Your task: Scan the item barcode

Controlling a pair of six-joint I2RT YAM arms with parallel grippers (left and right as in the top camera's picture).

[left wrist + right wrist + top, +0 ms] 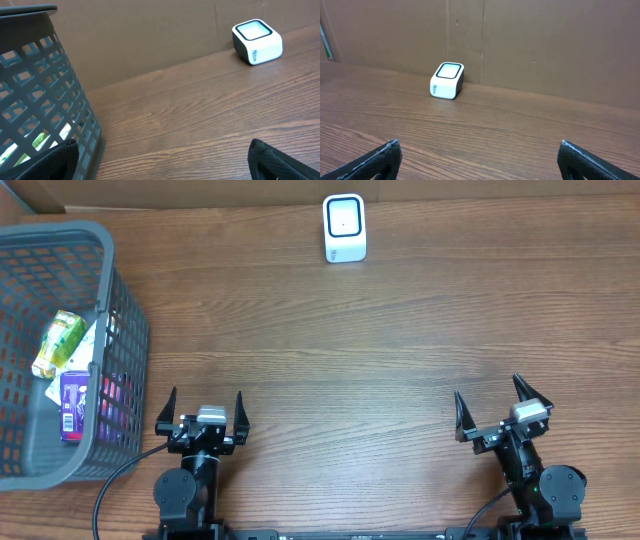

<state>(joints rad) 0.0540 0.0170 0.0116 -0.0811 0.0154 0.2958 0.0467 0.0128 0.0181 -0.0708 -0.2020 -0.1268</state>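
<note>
Both arms' fingers open, empty
Nearest the left fingers (239, 410), a purple packet (73, 402) lies in the grey plastic mesh basket (112, 275) at the worktop's (350, 350) left edge

Left claw (205, 412) spread wide, right claw (503, 409) likewise (both empty), arms low at the near edge

A: What does everything sit on?
B: A dark brown wood-grain table (400, 350), with the grain running left to right.
A: And along the far edge?
B: Upright brown cardboard panels (545, 45) with a vertical seam. The light is even, possibly from overhead.
</note>
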